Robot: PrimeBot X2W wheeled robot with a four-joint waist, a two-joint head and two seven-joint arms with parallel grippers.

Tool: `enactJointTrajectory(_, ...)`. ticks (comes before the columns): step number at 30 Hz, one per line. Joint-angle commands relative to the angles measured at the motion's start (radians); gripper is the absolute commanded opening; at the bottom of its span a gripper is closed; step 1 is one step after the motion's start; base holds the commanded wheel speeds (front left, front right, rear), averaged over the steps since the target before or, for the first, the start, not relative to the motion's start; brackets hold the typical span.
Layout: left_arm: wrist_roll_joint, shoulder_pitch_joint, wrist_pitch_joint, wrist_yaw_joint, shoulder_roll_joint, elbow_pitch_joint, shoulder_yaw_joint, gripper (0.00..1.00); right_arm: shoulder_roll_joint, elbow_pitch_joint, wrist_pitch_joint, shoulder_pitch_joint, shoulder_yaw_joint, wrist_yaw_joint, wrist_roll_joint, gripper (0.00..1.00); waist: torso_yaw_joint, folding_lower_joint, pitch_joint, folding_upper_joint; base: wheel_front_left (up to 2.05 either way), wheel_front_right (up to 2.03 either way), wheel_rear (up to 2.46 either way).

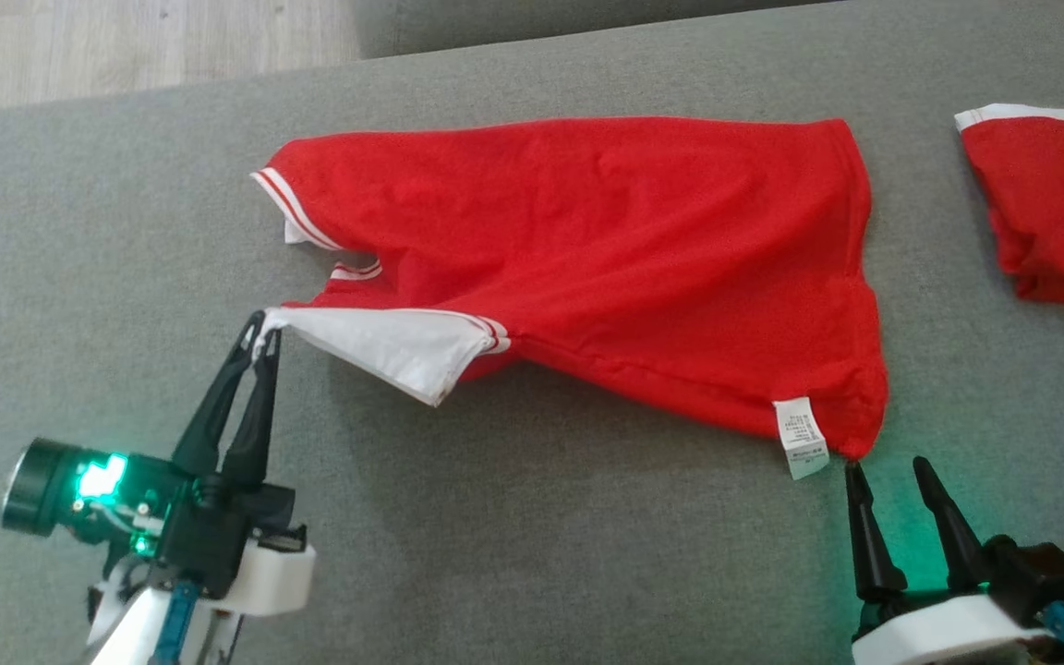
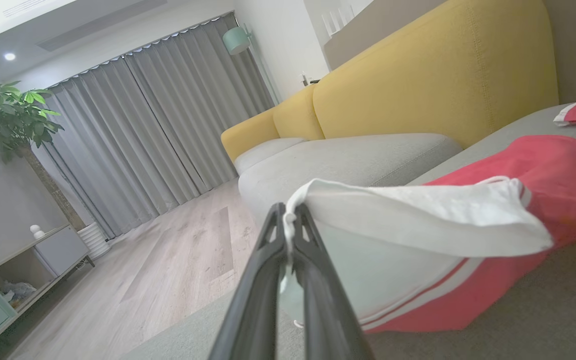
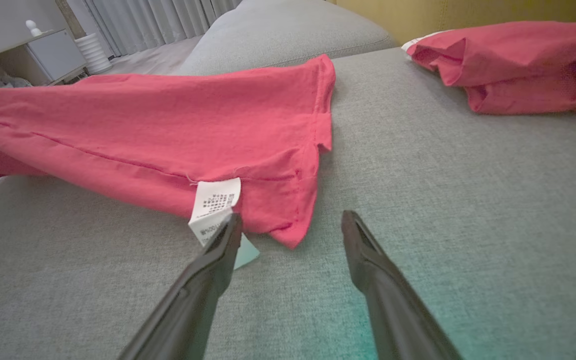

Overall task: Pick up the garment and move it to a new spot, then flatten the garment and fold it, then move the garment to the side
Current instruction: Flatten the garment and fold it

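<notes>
Altogether one garment (image 1: pixel 606 259), one folded red top (image 1: pixel 1049 212) — left claw (image 1: pixel 266 330), right claw (image 1: pixel 887 465)

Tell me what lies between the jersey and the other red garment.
Nothing but bare grey cushion: the jersey and the folded red garment lie apart, as the head view shows.

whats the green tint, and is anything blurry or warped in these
Head view: a green light glows behind the left gripper, green spills on the sofa by the right gripper, soft shadow under the lifted sleeve. Left wrist view: room tilted, fingers blurred. Right wrist view: green cast between the fingers.
</notes>
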Motion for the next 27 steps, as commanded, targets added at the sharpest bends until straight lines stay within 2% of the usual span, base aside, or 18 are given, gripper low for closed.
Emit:
enactJointTrajectory(1, -0.008, -0.015, -0.005, 0.006, 0.036, -0.038, 0.057, 0.0, -0.008, -0.02, -0.004, -0.027, 0.017, -0.001, 0.012, 1.0, 0.004, 0.0, 0.005, 0.0, 0.0, 0.0, 0.0)
enactJointTrajectory(16, -0.01, -0.033, -0.005, 0.022, 0.043, -0.055, 0.059, 0.0, -0.042, 0.039, -0.004, -0.111, 0.066, -0.001, 0.107, 1.0, 0.044, 0.0, 0.041, 0.0, 0.0, 0.0, 0.0)
enactJointTrajectory(19, -0.01, -0.032, -0.005, 0.026, 0.042, -0.058, 0.056, 0.0, -0.044, 0.046, -0.004, -0.119, 0.074, -0.001, 0.114, 0.92, 0.049, 0.0, 0.047, 0.0, 0.0, 0.0, 0.0)
enactJointTrajectory(21, -0.01, -0.032, -0.004, 0.029, 0.041, -0.061, 0.055, 0.0, -0.046, 0.05, -0.004, -0.124, 0.078, -0.001, 0.118, 0.76, 0.051, 0.0, 0.052, 0.0, 0.0, 0.0, 0.0)
enactJointTrajectory(23, -0.009, -0.032, -0.004, 0.032, 0.041, -0.063, 0.053, 0.0, -0.048, 0.05, -0.004, -0.127, 0.079, -0.001, 0.12, 0.42, 0.053, 0.0, 0.056, 0.0, 0.0, 0.0, 0.0)
enactJointTrajectory(24, -0.009, -0.033, -0.004, 0.033, 0.041, -0.064, 0.052, 0.0, -0.048, 0.049, -0.004, -0.129, 0.078, -0.001, 0.12, 0.36, 0.053, 0.0, 0.057, 0.0, 0.0, 0.0, 0.0)
enactJointTrajectory(25, -0.009, -0.033, -0.003, 0.034, 0.041, -0.064, 0.051, 0.0, -0.049, 0.045, -0.004, -0.131, 0.077, -0.001, 0.119, 0.2, 0.053, 0.0, 0.058, 0.0, 0.0, 0.0, 0.0)
enactJointTrajectory(26, -0.009, -0.033, -0.003, 0.035, 0.041, -0.064, 0.051, 0.0, -0.05, 0.042, -0.004, -0.131, 0.076, -0.001, 0.119, 0.0, 0.053, 0.0, 0.057, 0.0, 0.0, 0.0, 0.0)
enactJointTrajectory(27, -0.01, -0.033, -0.003, 0.035, 0.041, -0.062, 0.05, 0.0, -0.049, 0.038, -0.004, -0.13, 0.072, -0.001, 0.12, 0.0, 0.053, 0.0, 0.056, 0.0, 0.0, 0.0, 0.0)
